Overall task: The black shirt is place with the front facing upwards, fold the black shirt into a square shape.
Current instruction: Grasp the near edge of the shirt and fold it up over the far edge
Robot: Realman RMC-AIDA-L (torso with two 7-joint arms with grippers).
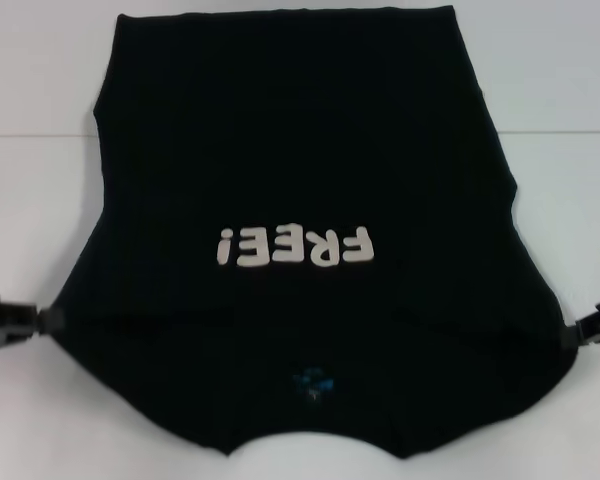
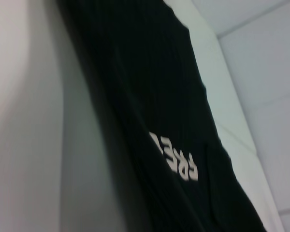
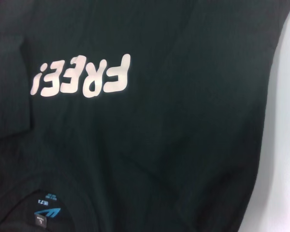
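The black shirt [image 1: 300, 150] lies front up on the white table [image 1: 40, 180], its neck end nearest me. The off-white "FREE!" lettering [image 1: 295, 247] reads upside down from my side, and a small blue neck label [image 1: 312, 382] shows below it. My left gripper [image 1: 48, 320] is at the shirt's left sleeve corner and my right gripper [image 1: 572, 332] at the right one. The cloth is drawn out to a point at each, so both look shut on it. The left wrist view shows the shirt [image 2: 150, 96] slanting; the right wrist view shows the shirt [image 3: 159, 145] with its label [image 3: 46, 210].
White table surface surrounds the shirt, with a seam line [image 1: 550, 132] crossing it behind the grippers. Bare table [image 2: 29, 145] shows beside the cloth in the left wrist view, and a strip of table [image 3: 286, 145] in the right wrist view.
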